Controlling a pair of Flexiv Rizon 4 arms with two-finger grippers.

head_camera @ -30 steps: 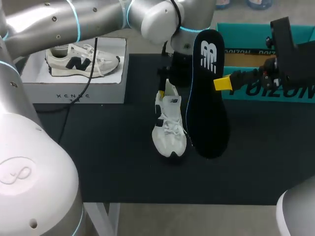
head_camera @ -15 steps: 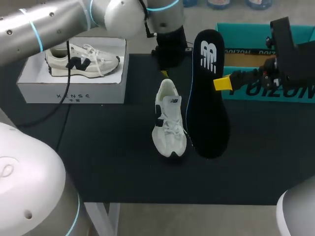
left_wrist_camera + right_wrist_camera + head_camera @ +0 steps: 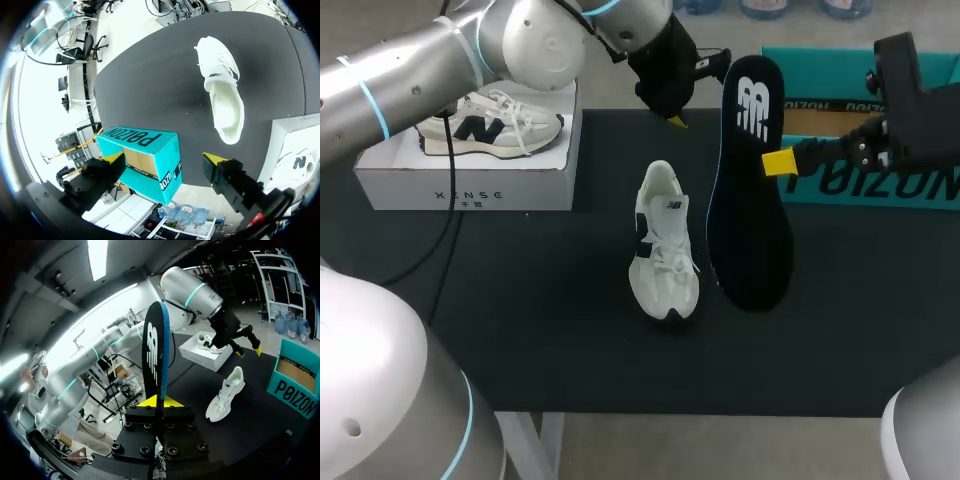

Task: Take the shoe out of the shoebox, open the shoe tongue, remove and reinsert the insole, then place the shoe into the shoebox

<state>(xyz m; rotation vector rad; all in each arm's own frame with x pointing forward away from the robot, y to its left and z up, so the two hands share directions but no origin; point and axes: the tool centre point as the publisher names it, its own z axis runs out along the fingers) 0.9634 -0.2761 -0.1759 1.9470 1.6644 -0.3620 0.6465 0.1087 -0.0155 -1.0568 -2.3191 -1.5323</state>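
1. The shoe [image 3: 665, 250] lies on the black bench [image 3: 540, 330] in the centre of the head view, toe toward the lower edge. It is out of the teal shoebox [image 3: 860, 185], which sits open at the upper right.
2. The insole [image 3: 750, 190] is out of the shoe and held in the air just to its right, running roughly parallel to it, with the broad forefoot end lowest.
3. The right end effector [image 3: 161, 401] is clamped on the insole's edge, one yellow tip pressing each face. Gripping at the side leaves both ends free, probably so that one end can be fed into the shoe's opening.
4. The left end effector [image 3: 162, 160] has its fingers spread wide with nothing between them. It hangs at the upper centre of the head view, beyond the shoe's heel. I judge it is rising away from the shoe and turning toward the insole, likely to take hold of it.
5. Removal looks done, and reinsertion is still to come. The insole's forefoot end must be angled into the collar. The shoe rests loose on the bench and could slide if not braced.
6. A white box [image 3: 470, 185] with a second shoe [image 3: 485, 120] on it stands at the upper left, well apart.
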